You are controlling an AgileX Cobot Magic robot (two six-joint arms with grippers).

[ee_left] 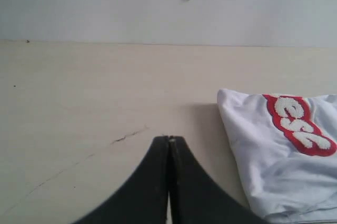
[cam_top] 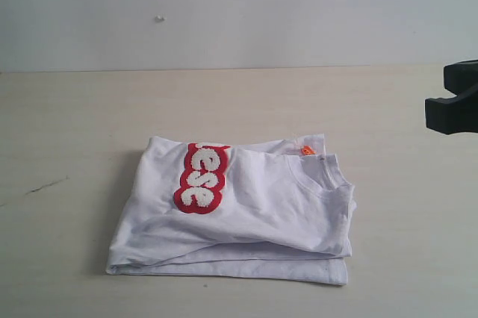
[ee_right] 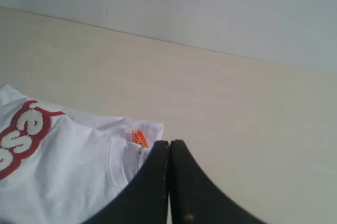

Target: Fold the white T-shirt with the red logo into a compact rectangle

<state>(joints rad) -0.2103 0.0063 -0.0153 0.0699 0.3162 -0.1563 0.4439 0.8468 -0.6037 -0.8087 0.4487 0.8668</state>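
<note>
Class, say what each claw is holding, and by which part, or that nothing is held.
Nothing is held. The left claw and right claw are shut and empty, apart from the folded white T-shirt.

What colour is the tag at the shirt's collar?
Orange. The tag shows best in right wrist view.

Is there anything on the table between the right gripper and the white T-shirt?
Nothing visible. Only bare table lies between the right gripper and the T-shirt. The gripper is shut and apart from the cloth.
</note>
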